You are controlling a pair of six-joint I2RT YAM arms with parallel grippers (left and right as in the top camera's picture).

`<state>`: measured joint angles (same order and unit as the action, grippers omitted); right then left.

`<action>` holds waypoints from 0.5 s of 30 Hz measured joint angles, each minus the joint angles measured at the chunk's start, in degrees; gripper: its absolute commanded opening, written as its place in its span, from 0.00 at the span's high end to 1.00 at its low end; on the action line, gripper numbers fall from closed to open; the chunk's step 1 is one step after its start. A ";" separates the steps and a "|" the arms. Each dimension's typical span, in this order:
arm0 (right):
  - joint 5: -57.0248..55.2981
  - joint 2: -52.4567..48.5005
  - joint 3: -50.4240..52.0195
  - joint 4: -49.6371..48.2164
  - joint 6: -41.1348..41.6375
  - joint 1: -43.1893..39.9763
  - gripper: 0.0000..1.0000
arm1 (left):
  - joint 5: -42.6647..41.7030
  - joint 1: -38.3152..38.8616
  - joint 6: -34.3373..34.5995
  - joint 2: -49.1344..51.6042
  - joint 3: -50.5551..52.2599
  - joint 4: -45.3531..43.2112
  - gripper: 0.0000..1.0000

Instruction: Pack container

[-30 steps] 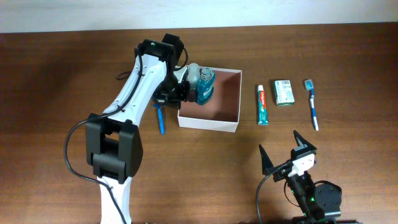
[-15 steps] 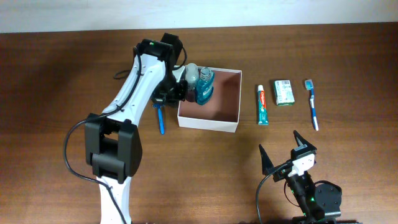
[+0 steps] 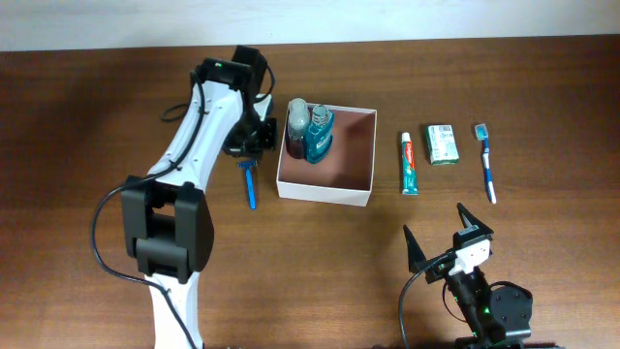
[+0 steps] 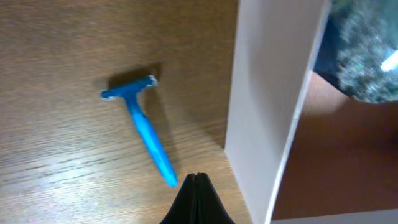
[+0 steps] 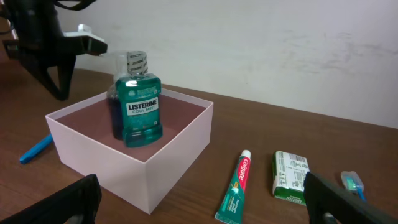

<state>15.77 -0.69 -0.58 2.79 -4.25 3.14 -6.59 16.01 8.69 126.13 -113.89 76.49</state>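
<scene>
On the desk, the white-walled container (image 3: pixel 325 193) holds a Listerine bottle (image 3: pixel 319 137) upright in one corner, leaving room. The left end effector (image 4: pixel 195 182), shut and empty, hovers beside the blue razor (image 3: pixel 249 181), likely next. The right end effector (image 3: pixel 448 238) waits wide open, empty.

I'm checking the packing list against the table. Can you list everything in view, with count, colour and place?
container: 1, white walls, pinkish-brown inside, mid-table
Listerine bottle: 1, teal, upright in the container's far-left corner
second bottle: 1, dark with a pale cap, in the container, left of the Listerine
razor: 1, blue, on the table left of the container
Colgate toothpaste tube: 1, white, red and green, right of the container
small carton: 1, green and white, right of the toothpaste
toothbrush: 1, blue and white, farthest right
table: 1, brown wood
left gripper: 1, black, shut, empty, outside the container's left wall near the razor
right gripper: 1, black, open, empty, at the near edge
</scene>
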 measured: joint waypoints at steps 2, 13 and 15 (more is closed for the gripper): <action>0.00 0.00 0.00 0.00 0.00 0.00 0.01 | -0.02 1.01 0.17 0.00 0.33 0.00 0.99; 0.00 0.00 0.00 0.00 0.02 0.00 0.01 | -1.25 2.54 0.28 0.00 4.72 -1.38 1.00; 0.00 0.00 0.00 0.00 0.00 0.00 0.01 | -1.68 2.51 0.37 0.00 5.51 -1.81 1.00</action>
<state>15.77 -0.69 -0.58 2.79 -4.25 3.14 -8.27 18.52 9.06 126.13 -108.38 74.67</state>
